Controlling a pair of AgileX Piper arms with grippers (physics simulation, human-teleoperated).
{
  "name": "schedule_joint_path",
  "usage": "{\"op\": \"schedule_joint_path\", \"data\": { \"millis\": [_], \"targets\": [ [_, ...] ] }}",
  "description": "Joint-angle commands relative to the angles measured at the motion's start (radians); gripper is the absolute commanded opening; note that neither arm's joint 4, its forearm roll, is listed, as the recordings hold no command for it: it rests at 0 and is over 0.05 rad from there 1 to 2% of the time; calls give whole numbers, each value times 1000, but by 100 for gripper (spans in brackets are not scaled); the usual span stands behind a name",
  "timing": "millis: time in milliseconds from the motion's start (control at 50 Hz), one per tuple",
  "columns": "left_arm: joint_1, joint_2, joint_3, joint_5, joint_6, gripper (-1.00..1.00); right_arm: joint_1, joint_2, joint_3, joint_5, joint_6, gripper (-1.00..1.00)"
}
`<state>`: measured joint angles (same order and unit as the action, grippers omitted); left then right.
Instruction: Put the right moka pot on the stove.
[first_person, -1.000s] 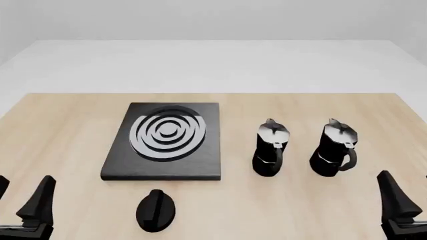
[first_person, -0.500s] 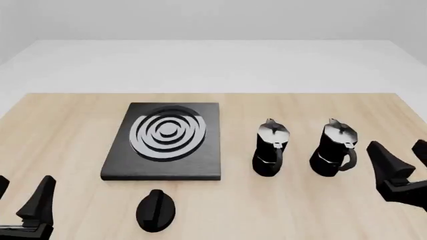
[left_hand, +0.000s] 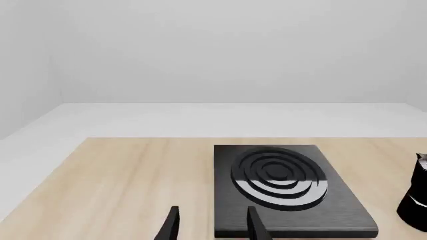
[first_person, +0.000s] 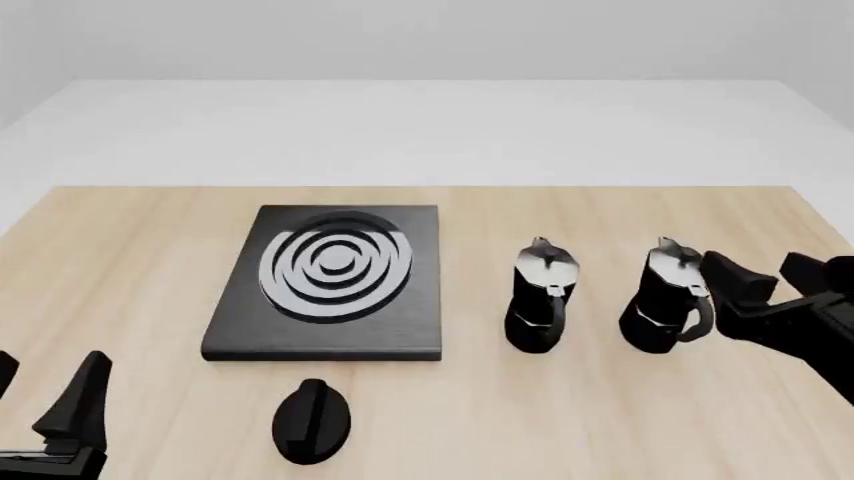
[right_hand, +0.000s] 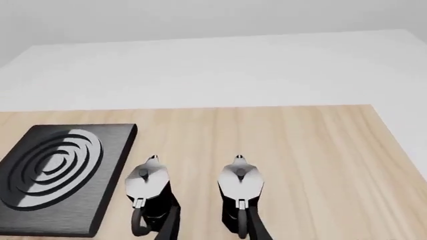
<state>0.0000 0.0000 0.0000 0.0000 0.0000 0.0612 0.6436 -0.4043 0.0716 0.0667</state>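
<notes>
The right moka pot (first_person: 667, 297) stands upright on the wooden table, black with a shiny lid, its handle towards the front right. It shows in the right wrist view (right_hand: 240, 181) too. The look-alike left pot (first_person: 541, 297) stands beside it, nearer the stove (first_person: 327, 285), a black slab with silver rings left of centre. My right gripper (first_person: 754, 266) is open and empty, just right of the right pot at about lid height, apart from it. My left gripper (first_person: 43, 388) is open and empty at the front left corner, far from both pots.
A small black oval knob (first_person: 311, 420) lies in front of the stove. In the left wrist view the stove (left_hand: 287, 187) lies ahead of the open fingers (left_hand: 257, 227), with one pot (left_hand: 417, 197) at the frame's edge. The table's right edge is close to my right arm.
My right gripper has risen from the front right corner and moved forward and left, up to the right pot's side. The left arm, pots and stove have not moved.
</notes>
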Motion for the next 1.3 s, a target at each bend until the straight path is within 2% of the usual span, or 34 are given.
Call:
{"op": "schedule_joint_path", "data": {
  "millis": [20, 760, 880, 1300],
  "targets": [
    [0, 0, 0, 0, 0, 100, -14, 88, -7, -35, -8, 100],
    [0, 0, 0, 0, 0, 100, -58, 279, 129, -254, 36, 100],
    [0, 0, 0, 0, 0, 100, -64, 305, 138, -285, 21, 100],
    [0, 0, 0, 0, 0, 100, -60, 418, 150, -393, 29, 100]
  ]
}}
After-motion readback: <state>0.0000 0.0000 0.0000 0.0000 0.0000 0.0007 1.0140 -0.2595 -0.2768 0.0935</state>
